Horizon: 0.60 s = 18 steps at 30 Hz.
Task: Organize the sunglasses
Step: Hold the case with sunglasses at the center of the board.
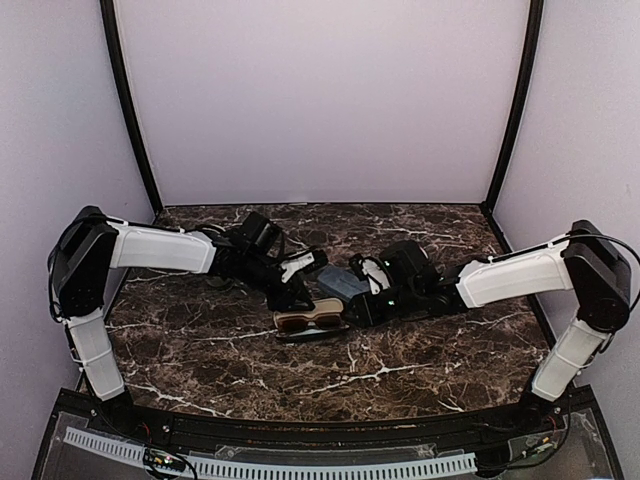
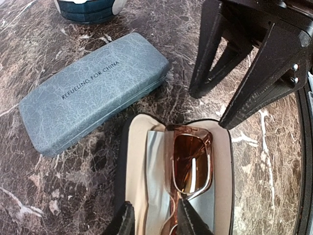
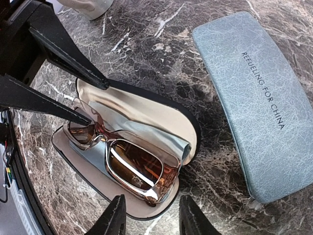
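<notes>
Amber-lensed sunglasses with a pale rose frame [image 3: 132, 164] lie on a light-blue cloth [image 2: 155, 161] inside the open black clamshell case with cream lining [image 2: 121, 166], so packing this pair looks nearly finished. The left gripper [image 2: 155, 203] has its jaws apart astride one end of the glasses, not clamping. The right gripper [image 3: 152, 198] hovers with spread jaws just beside the case's other end, holding nothing. Next, I judge, both must clear the rim so the lid can fold shut. Count: one pair of sunglasses and two cases, the second a closed blue-grey textured oblong case [image 2: 93, 93] lying near.
</notes>
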Tool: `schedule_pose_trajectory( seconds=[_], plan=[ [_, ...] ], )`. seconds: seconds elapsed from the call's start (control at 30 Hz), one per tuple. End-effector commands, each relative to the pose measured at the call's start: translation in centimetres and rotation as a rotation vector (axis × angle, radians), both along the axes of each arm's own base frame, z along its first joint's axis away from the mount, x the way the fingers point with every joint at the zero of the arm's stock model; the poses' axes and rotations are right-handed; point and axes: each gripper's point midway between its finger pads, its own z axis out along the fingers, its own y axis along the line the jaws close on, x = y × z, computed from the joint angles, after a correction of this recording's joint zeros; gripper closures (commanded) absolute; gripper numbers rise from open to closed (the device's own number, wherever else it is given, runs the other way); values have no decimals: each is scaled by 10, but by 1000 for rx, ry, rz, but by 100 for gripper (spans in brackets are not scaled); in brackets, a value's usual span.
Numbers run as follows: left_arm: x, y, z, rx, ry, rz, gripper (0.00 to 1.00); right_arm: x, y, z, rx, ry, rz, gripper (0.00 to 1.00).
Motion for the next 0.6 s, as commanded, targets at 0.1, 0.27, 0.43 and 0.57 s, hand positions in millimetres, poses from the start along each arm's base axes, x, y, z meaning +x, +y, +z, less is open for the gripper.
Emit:
schedule_pose_trajectory(
  seconds=[0.1, 0.27, 0.43, 0.57],
  plan=[
    [13, 1, 24, -31, -66, 77, 65, 3, -3, -11, -6, 32, -39, 64],
    [28, 7, 33, -57, -96, 172, 58, 1, -1, -20, -7, 66, -42, 66],
    [47, 23, 33, -57, -65, 293, 49, -2, -3, -24, -6, 81, -41, 68],
    [54, 32, 24, -78, 52, 354, 44, -5, -5, -27, -9, 87, -44, 68]
  ],
)
